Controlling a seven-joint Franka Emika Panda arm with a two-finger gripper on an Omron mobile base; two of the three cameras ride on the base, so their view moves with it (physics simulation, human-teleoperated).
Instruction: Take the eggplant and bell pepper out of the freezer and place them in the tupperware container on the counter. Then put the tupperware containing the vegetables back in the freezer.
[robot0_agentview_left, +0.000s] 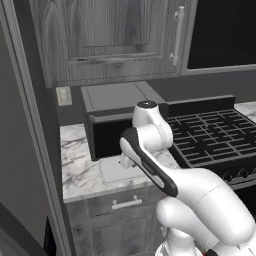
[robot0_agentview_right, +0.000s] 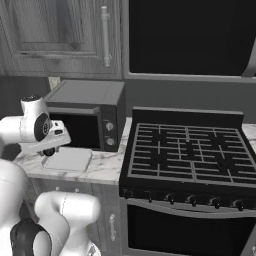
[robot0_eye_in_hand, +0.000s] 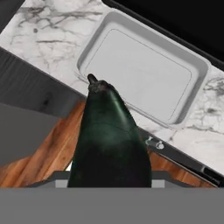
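The eggplant (robot0_eye_in_hand: 109, 140), very dark with a green tinge, rises from the bottom of the hand view, stem end pointing away, with my gripper (robot0_agentview_right: 49, 151) shut on it; the fingertips show on either side of it. It hangs over the front edge of the counter (robot0_eye_in_hand: 48, 35). Just beyond lies the tupperware container (robot0_eye_in_hand: 140, 70), a shallow pale tray with nothing in it, also seen from the base views (robot0_agentview_left: 112, 171) (robot0_agentview_right: 67, 160) in front of the microwave. The freezer (robot0_agentview_left: 20, 160) shows as a tall grey surface at the far left. The bell pepper is out of view.
A black-fronted microwave (robot0_agentview_left: 112, 120) (robot0_agentview_right: 90, 115) stands right behind the tray. The stove with black grates (robot0_agentview_left: 215, 135) (robot0_agentview_right: 190, 150) lies to the right. Below the counter is a drawer with a silver handle (robot0_agentview_left: 126, 203), and wooden floor (robot0_eye_in_hand: 39, 157) under the hand.
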